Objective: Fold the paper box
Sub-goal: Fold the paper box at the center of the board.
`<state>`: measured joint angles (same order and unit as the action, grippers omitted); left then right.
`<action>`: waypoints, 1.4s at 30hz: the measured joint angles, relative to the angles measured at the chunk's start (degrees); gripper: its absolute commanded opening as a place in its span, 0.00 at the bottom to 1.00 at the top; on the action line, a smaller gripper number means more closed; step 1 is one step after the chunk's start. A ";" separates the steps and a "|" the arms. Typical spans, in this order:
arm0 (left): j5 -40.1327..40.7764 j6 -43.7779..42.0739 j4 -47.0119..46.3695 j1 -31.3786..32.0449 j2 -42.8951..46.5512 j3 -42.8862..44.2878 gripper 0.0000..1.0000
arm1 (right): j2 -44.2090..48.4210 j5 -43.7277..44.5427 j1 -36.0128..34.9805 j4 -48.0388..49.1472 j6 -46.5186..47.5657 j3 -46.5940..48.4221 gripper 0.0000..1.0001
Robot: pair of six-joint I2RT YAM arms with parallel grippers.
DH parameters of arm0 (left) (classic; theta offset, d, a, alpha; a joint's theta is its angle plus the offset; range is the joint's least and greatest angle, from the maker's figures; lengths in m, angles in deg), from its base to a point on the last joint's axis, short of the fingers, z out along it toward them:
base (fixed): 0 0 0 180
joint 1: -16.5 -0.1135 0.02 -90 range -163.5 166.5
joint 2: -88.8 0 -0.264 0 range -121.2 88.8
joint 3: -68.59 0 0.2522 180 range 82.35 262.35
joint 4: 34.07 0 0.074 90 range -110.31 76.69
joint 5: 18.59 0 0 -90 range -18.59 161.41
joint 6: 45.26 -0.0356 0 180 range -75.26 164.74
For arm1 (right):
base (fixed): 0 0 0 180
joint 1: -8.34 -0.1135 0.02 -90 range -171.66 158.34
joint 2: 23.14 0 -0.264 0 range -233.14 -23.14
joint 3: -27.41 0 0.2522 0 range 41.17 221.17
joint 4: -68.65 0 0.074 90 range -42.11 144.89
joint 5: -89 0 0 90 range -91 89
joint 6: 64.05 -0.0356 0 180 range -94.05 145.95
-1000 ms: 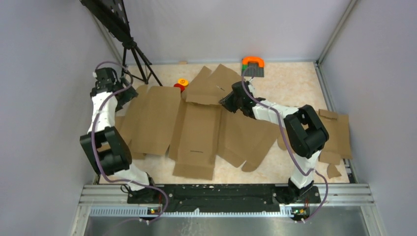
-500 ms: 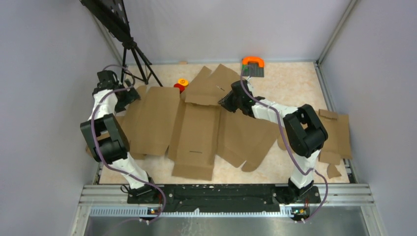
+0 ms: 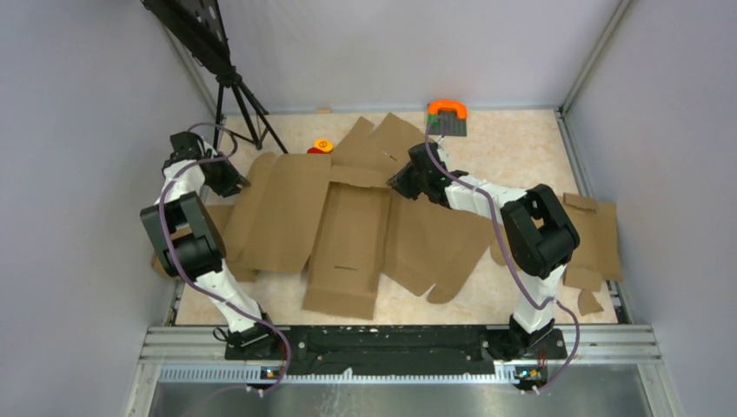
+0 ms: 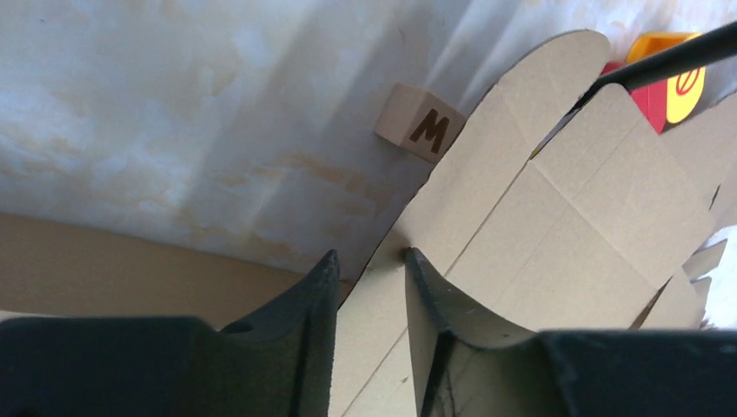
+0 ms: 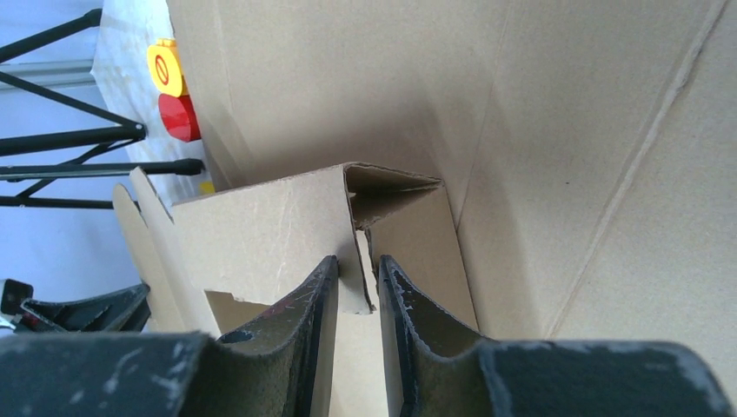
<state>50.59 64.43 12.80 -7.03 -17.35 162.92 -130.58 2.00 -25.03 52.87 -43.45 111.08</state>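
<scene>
1. The paper box (image 3: 348,234) lay mostly flat across the middle of the table (image 3: 513,148).
2. Near the left edge, the left gripper (image 4: 369,256) had just narrowed from wide onto the box's left panel. The panel had lifted and slid rightward, so the fold looked to be starting.
3. Farther right, the right gripper (image 5: 356,261) stayed pinched on a raised flap.

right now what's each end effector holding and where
Right end effector pinches the paper box by a flap edge; left end effector straddles its left edge, grip unclear.
</scene>
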 measured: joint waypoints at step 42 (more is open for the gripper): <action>-4.20 2.69 -2.40 -0.02 4.96 -4.00 0.30 | -2.89 -1.22 0.52 -5.53 12.15 5.25 0.23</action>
<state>46.39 67.12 10.39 -7.05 -12.39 158.92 -133.46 0.78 -24.50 47.34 -31.30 116.32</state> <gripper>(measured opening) 0.301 0.273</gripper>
